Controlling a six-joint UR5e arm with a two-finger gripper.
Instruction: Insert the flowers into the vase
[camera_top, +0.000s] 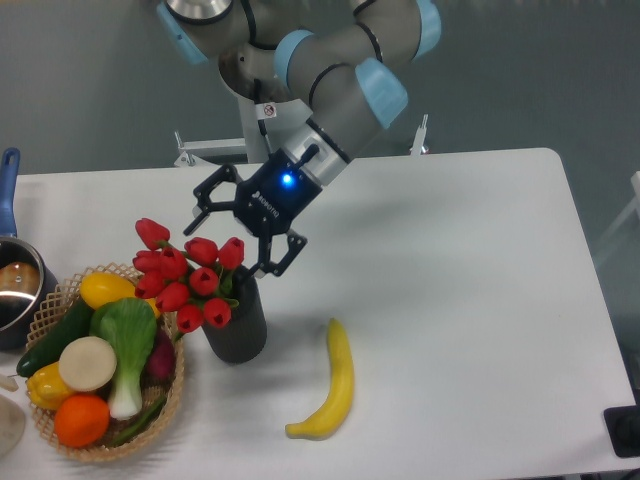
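Your gripper (243, 232) hangs with fingers spread, gripping nothing, just above the flowers (186, 275), which already stand in the vase (237, 325) near the desk's (450, 300) front-left corner. Insertion looks complete; next, lift straight clear.

One fixed camera looks down from the front, moderately near, across the table (450, 260).

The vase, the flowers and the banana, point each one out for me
vase (238, 335): fixed camera view, on its dark ribbed side wall.
flowers (188, 275): fixed camera view, on a red tulip head mid-bunch.
banana (340, 380): fixed camera view, on its yellow middle.
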